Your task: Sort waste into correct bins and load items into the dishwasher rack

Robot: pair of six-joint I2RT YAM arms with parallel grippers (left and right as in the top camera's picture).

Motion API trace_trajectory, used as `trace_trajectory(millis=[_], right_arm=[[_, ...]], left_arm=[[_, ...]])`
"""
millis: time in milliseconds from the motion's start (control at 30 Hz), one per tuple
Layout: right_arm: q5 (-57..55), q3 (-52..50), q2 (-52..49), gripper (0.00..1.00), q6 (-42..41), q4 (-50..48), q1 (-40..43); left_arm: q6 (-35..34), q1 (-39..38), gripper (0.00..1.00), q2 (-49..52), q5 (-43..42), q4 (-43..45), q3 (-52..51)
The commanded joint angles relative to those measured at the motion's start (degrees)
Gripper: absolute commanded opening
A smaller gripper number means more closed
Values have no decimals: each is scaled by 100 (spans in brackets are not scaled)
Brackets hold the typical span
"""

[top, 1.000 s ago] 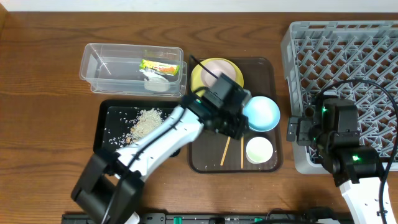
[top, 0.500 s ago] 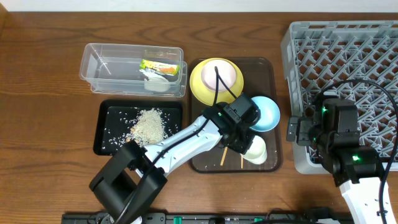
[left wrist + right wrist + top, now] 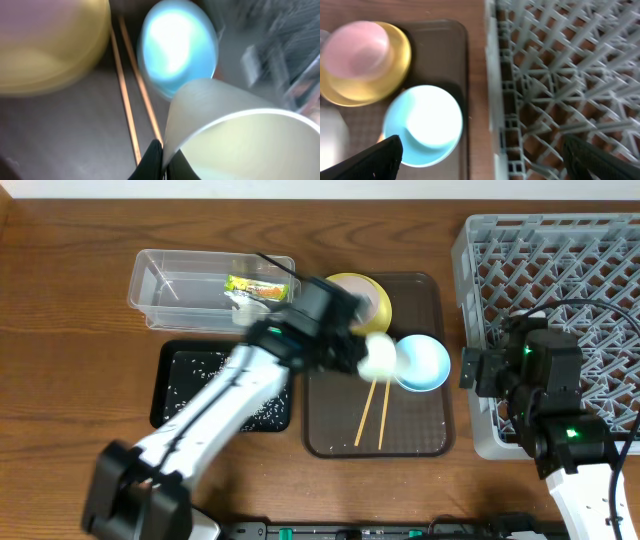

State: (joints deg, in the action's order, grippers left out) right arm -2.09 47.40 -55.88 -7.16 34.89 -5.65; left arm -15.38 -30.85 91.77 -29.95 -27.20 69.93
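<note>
Over the brown tray [image 3: 420,442], my left hand [image 3: 160,159] was clamped on the white cup [image 3: 205,107].
My right hand [image 3: 482,156] hung, fingers apart, beside the rack [image 3: 560,265].

White left arm [image 3: 212,408], black joints, white right arm [image 3: 548,378], green lights, cables, black fingers [image 3: 375,160].
</note>
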Motion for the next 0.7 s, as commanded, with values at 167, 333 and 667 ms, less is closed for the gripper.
trace_trajectory(millis=[167,333,667], right_arm=[[3294,107,-573,99,1196,-232,-33],[4454,107,-1045,99,1563,-656,-33],[6251,107,-1447,96,2249,-2013,-31]], left_arm=[[-1344,1134,6,372,-2957,1679,70],[-1832,1054,6,824,-4765,2326,70],[-1840,944,6,946,-5047,2323,70]])
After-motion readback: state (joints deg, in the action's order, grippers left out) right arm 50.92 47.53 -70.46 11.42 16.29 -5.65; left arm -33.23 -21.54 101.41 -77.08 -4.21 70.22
